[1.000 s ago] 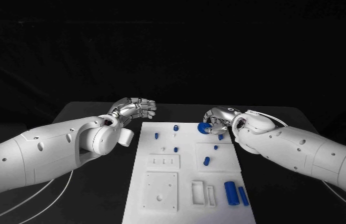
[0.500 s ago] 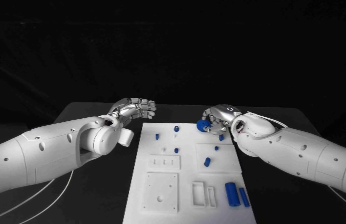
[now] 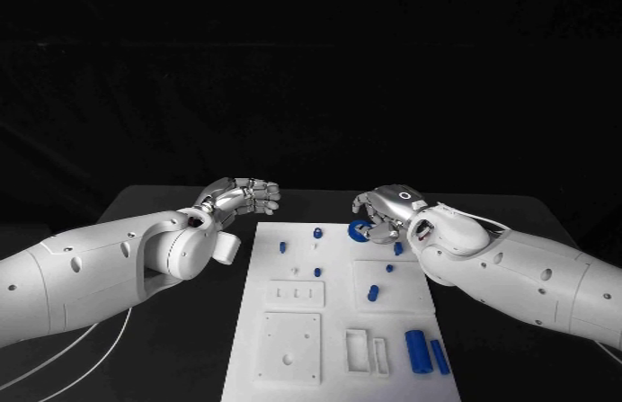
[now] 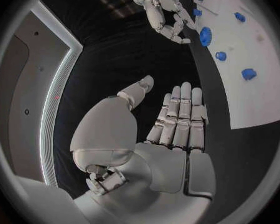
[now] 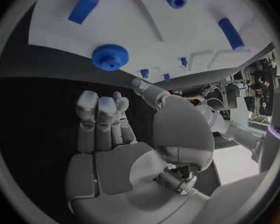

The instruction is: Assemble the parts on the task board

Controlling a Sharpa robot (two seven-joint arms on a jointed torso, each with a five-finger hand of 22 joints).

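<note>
Blue toothed wheel (image 3: pixel 359 230) sits on the task board (image 3: pixel 340 366) at its far edge, right of centre; in the right wrist view the wheel (image 5: pixel 110 56) lies on the white plate (image 5: pixel 146 25) just ahead of the fingertips (image 5: pixel 99 104), apart from them. Around it: small blue pegs (image 3: pixel 316 231) on the far left part, a short blue piece (image 3: pixel 372 290) mid-board, two blue cylinders (image 3: pixel 416 347) side by side at the near right. White inset blocks (image 3: pixel 290 346) occupy the near left. Right hand (image 3: pixel 386 209) hovers just beside the wheel, fingers loosely curled, holding nothing. Left hand (image 3: pixel 241 195) is off the board's far left corner over the black table (image 3: pixel 155 206), fingers apart and gently curled, empty; left wrist view shows them nearly straight (image 4: pixel 177 119).
</note>
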